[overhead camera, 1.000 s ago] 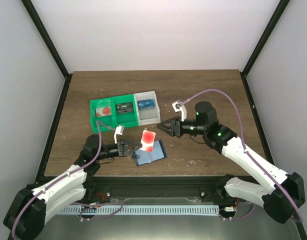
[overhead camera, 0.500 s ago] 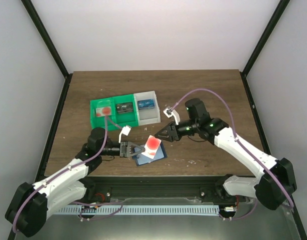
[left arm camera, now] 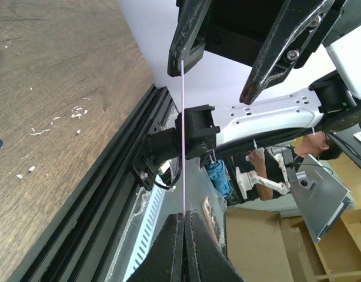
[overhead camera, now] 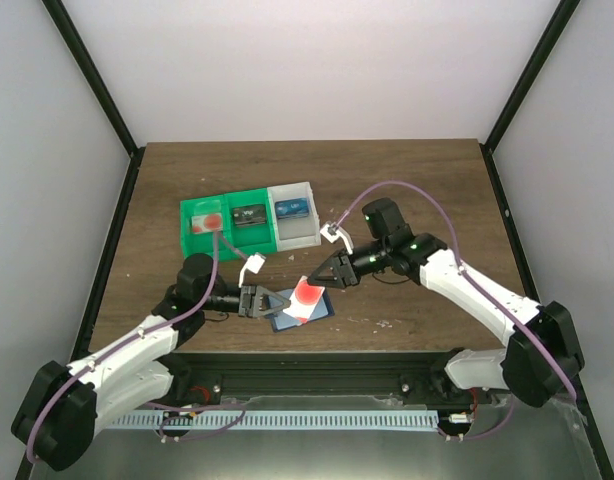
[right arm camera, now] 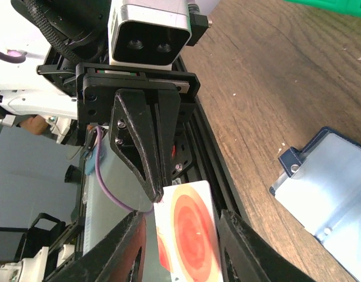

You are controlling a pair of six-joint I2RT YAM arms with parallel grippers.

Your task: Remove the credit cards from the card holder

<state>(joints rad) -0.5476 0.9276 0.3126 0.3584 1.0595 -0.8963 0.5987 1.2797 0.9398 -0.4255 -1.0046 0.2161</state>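
My left gripper [overhead camera: 275, 300] is shut on the corner of a red-and-white credit card [overhead camera: 305, 293] and holds it above the blue card holder [overhead camera: 317, 312], which lies open on the table. In the left wrist view the card shows edge-on as a thin line [left arm camera: 183, 135] rising from my shut fingertips [left arm camera: 184, 215]. My right gripper [overhead camera: 314, 281] is open, with a finger on each side of the card [right arm camera: 192, 229]. The holder's clear pocket also shows in the right wrist view [right arm camera: 327, 188].
A green-and-white tray [overhead camera: 249, 238] stands behind the holder. It holds a red-spot card [overhead camera: 209, 222], a dark card [overhead camera: 249, 214] and a blue card [overhead camera: 292, 208]. The table's black front rail [overhead camera: 317, 355] runs just below the holder.
My right gripper has moved left and down until its open jaws straddle the card. My left gripper has kept hold and tipped the card toward the right arm.
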